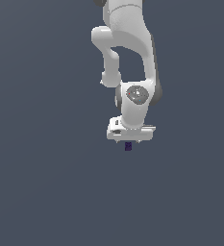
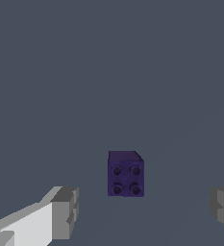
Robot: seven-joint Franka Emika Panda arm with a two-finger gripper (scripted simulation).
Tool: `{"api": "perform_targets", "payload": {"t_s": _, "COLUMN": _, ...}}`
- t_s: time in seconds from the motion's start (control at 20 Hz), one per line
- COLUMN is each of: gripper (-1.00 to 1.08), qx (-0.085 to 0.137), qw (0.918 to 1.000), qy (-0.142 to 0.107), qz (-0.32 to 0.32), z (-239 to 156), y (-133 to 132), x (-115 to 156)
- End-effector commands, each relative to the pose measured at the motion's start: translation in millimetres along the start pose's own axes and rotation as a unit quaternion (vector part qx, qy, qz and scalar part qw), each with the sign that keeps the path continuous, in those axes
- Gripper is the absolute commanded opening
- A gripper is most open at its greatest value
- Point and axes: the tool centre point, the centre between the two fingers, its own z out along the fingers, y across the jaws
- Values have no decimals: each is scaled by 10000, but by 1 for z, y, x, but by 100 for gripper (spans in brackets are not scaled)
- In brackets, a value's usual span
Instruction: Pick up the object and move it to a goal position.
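Note:
The object is a tiny dark purple-navy block [image 1: 128,146] with four studs on its upper face, resting on the flat grey surface. In the exterior view it sits just below the white gripper [image 1: 130,140], whose fingers are hidden behind the hand. In the wrist view the block [image 2: 125,175] lies between the two grey fingertips [image 2: 65,211], which stand wide apart on either side of it and do not touch it. The gripper [image 2: 144,209] is open and empty.
The white arm [image 1: 130,57] reaches down from the top of the exterior view. A plain dark grey surface [image 1: 46,182] fills the rest of both views. No goal marker shows.

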Motion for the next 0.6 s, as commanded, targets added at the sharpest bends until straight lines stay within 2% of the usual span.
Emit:
{"api": "perform_targets", "payload": {"t_s": 0.0, "gripper": 100, "qx": 1, "qw": 10000, "qy": 3, "qz": 15, "z": 6, "y": -6, "x": -2}}
{"api": "perform_targets", "payload": {"t_s": 0.3, "gripper": 100, "qx": 2, "qw": 10000, "qy": -6, "qz": 7, "z": 9, "y": -6, "x": -2}}
{"api": "perform_targets", "payload": {"t_s": 0.55, "gripper": 100, "qx": 2, "qw": 10000, "qy": -4, "qz": 10, "z": 28, "y": -7, "x": -3}}
